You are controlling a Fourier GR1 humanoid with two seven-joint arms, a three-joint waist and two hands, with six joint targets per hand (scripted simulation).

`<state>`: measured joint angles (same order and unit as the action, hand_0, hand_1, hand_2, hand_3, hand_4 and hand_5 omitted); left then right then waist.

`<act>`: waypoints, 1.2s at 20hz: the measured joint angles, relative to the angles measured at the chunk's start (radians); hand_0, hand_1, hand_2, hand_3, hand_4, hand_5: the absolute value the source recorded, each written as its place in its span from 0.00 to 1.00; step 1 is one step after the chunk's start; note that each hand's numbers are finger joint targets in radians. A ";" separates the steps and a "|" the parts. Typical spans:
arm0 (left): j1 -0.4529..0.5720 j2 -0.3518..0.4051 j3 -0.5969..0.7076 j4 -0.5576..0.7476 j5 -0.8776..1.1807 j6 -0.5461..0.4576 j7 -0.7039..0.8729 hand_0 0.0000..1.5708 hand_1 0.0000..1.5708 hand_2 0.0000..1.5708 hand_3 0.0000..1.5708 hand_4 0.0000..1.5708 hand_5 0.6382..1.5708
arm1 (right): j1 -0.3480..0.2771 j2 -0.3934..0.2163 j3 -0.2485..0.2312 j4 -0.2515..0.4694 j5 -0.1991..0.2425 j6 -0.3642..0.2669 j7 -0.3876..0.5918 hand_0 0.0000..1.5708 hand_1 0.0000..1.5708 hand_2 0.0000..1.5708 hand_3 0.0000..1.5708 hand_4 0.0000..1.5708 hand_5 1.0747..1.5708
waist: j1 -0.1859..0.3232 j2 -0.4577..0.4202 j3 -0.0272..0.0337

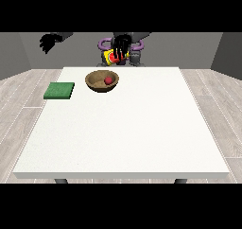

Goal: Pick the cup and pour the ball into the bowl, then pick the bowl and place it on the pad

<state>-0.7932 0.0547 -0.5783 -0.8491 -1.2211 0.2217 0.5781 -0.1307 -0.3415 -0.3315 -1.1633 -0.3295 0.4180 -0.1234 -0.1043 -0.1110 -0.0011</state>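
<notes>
A brown wooden bowl (97,81) stands near the table's far edge, and a red ball (108,80) lies inside it at its right side. Just behind and above the bowl, the hand at the view's right (121,44) is curled round a yellow and red cup (112,57), which is tipped over sideways above the far edge. A flat green pad (59,91) lies at the table's left side. The hand at the view's left (47,42) hangs raised beyond the far left corner, away from everything, with relaxed fingers and nothing in it.
The large white table (127,128) stretches towards the camera from the bowl and pad. The robot's torso (134,57) stands behind the far edge. Grey plank floor surrounds the table.
</notes>
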 measured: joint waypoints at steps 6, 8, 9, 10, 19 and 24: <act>0.108 -0.019 0.192 -0.163 0.280 0.222 -0.141 0.00 0.00 0.00 0.00 0.58 1.00 | -0.003 0.044 0.015 -0.011 0.002 -0.039 0.020 0.00 0.00 0.00 0.00 0.45 1.00 | 0.061 0.081 -0.0084; 0.110 -0.032 0.266 -0.244 0.422 0.261 -0.182 0.00 0.00 0.00 0.00 0.34 0.97 | -0.013 0.060 0.021 -0.010 0.004 -0.053 0.022 0.00 0.00 0.00 0.00 0.44 1.00 | 0.072 0.111 -0.0128; 0.112 -0.037 0.299 -0.284 0.495 0.269 -0.205 0.00 0.00 0.00 0.00 0.26 0.92 | -0.018 0.067 0.023 -0.009 0.005 -0.062 0.024 0.00 0.00 0.00 0.00 0.45 1.00 | 0.084 0.124 -0.0143; 0.112 -0.041 0.332 -0.323 0.571 0.264 -0.223 0.00 0.00 0.00 0.00 0.23 0.89 | -0.021 0.077 0.027 -0.009 0.010 -0.073 0.025 0.00 0.00 0.00 0.00 0.42 1.00 | 0.096 0.131 -0.0153; 0.128 0.079 0.656 -0.528 1.179 -0.081 -0.395 0.00 0.00 0.00 0.00 0.20 0.92 | -0.007 0.149 0.008 -0.022 0.041 -0.208 -0.023 0.00 0.00 0.00 0.00 0.00 1.00 | 0.245 0.213 -0.0077; 0.107 0.253 0.833 -0.490 1.403 -0.319 -0.433 0.00 0.00 0.00 0.00 0.21 0.94 | -0.025 0.212 0.024 -0.033 0.059 -0.266 -0.068 0.00 0.00 0.00 0.00 0.00 1.00 | 0.280 0.269 -0.0025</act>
<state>-0.6862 0.3072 0.2543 -1.3387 0.1818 -0.0969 0.1448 -0.1556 -0.1298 -0.3079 -1.1962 -0.2701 0.1519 -0.1914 0.1758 0.1581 -0.0036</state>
